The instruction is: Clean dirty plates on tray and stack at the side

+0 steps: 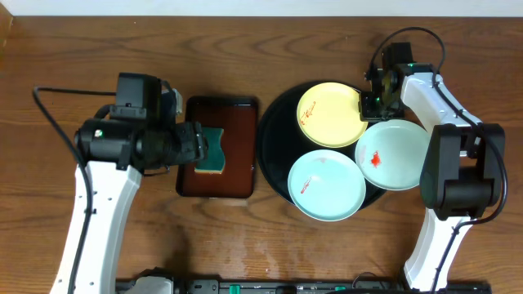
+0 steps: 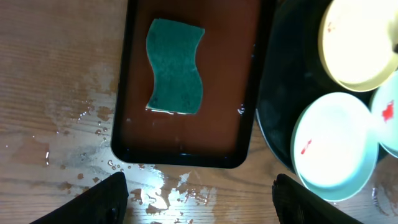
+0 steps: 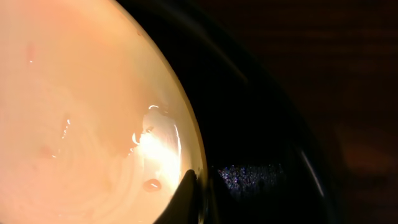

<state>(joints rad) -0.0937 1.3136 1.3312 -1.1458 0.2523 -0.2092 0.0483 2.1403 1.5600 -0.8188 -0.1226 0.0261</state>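
A rectangular dark brown tray (image 2: 230, 74) with rounded corners and a raised rim is sitting on the wood-grain tabletop (image 2: 56, 56). A teal-green sponge (image 2: 176, 67) with wavy long sides is lying flat inside it, slightly toward the tray's 11 o'clock in the left wrist view and well clear of the rim. A thin film of water is glistening at the sponge's 6 o'clock edge. Water droplets (image 2: 81, 115) are lying scattered on the wood at the tray's 8 o'clock, and a shiny puddle (image 2: 174, 186) is spreading at its 6 o'clock.
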